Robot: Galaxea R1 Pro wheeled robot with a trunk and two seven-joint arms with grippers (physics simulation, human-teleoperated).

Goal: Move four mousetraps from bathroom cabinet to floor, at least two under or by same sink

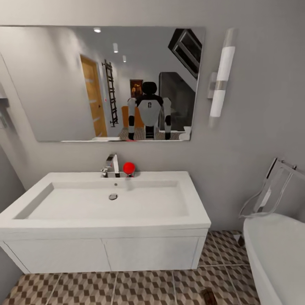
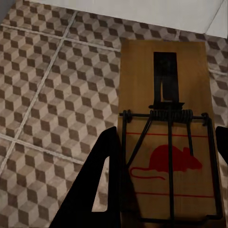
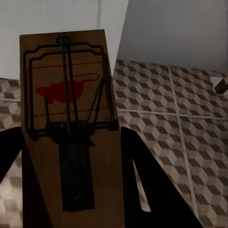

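Bathroom floor — mousetraps gripped, edges cropped

The bathroom floor is showing a cube pattern in brown, beige and white, with pale grout lines. The vanity unit and its sink are looking plain white, and the wall is showing grey. A red round object is standing out beside the silver tap. Each mousetrap is showing a light brown wooden board, dark metal wire and a red mouse print with thin red lines. The gripper fingers are appearing black.
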